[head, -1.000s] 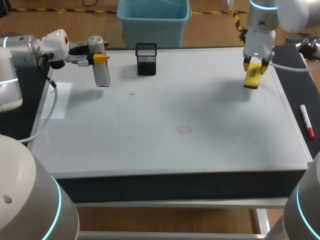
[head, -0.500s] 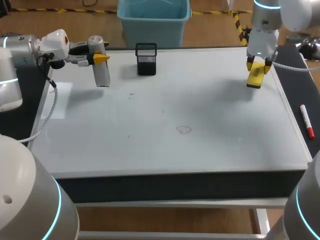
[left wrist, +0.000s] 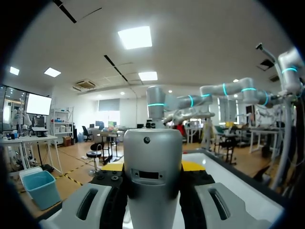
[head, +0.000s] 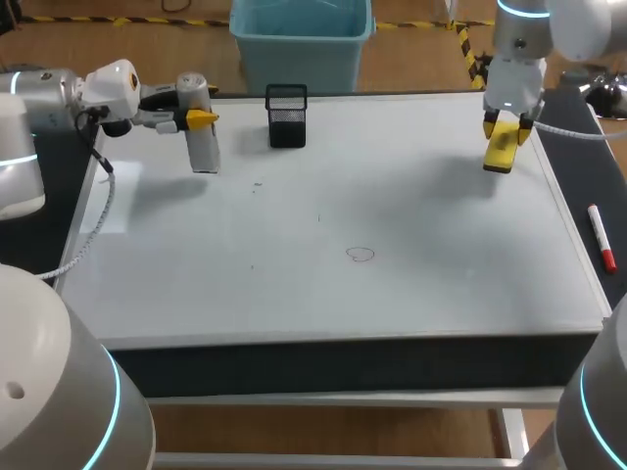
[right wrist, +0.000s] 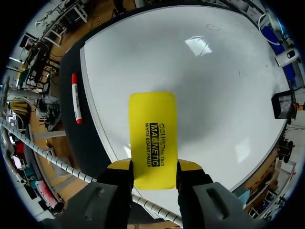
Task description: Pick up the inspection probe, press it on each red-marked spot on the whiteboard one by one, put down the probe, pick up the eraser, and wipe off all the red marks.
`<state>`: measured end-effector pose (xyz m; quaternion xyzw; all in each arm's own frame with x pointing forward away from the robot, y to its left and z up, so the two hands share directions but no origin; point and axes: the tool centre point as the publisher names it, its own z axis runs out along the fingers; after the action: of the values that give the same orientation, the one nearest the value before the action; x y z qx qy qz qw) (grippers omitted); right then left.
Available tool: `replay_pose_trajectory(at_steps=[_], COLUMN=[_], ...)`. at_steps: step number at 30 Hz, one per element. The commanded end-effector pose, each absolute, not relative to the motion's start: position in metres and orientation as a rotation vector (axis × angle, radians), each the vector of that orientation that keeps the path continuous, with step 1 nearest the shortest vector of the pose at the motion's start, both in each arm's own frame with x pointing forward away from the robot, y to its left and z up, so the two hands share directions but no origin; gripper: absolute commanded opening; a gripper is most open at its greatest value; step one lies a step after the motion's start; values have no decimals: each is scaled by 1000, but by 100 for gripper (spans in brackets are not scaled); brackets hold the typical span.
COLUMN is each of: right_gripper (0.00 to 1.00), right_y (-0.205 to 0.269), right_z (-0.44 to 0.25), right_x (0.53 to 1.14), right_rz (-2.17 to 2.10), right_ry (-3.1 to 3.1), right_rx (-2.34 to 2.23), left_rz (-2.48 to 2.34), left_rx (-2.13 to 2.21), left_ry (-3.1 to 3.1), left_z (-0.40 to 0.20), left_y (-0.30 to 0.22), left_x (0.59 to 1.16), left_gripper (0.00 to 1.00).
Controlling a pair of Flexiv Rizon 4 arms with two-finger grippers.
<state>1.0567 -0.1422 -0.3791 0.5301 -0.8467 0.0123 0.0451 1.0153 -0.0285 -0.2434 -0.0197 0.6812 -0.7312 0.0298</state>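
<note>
While my left arm sits over the far left corner of the whiteboard (head: 392, 196), the left tool (head: 196, 117) is clamped on the inspection probe (head: 202, 147). The left wrist view shows the same hold: the left tool (left wrist: 152, 167) has a yellow-tipped finger on each of 2 sides of the grey probe (left wrist: 152, 157). The probe hangs upright below the fingers with its lower end well above the board. It does not touch.

On the other side, the right tool (head: 506, 131) hangs over the far right part of the board, closed on the yellow eraser (head: 501, 150). In the right wrist view the right tool (right wrist: 153, 167) grips the near end of the eraser (right wrist: 152, 133) from both long sides, and the rest juts out over the whiteboard (right wrist: 214, 86).

1 faint looped mark (head: 361, 255) lies near the middle of the board, well apart from both tools. A black mesh pen holder (head: 286, 116) stands at the far edge, just right of the probe. A red marker (head: 602, 237) lies on the dark strip of the table (head: 343, 360) beside the board's right edge, also seen from the right wrist (right wrist: 75, 98).
</note>
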Motion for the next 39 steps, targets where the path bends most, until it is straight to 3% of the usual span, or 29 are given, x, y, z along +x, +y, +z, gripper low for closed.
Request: replay_pose_trajectory(at_steps=[1, 22, 39], right_gripper=[0, 0, 0], right_y=[-143, -143, -143], right_z=[-378, -378, -378], right_x=[1056, 1056, 1056], right_rz=[41, 41, 41], right_ry=[-2585, -2585, -2585], right_rx=[1621, 1621, 1621], left_rz=[-2252, -2454, -2539], left_rx=[-55, 291, 523], left_ry=[2090, 2127, 2170], left_z=[-243, -249, -237], left_y=[-37, -140, -226], left_x=[998, 873, 846], left_gripper=[0, 0, 0])
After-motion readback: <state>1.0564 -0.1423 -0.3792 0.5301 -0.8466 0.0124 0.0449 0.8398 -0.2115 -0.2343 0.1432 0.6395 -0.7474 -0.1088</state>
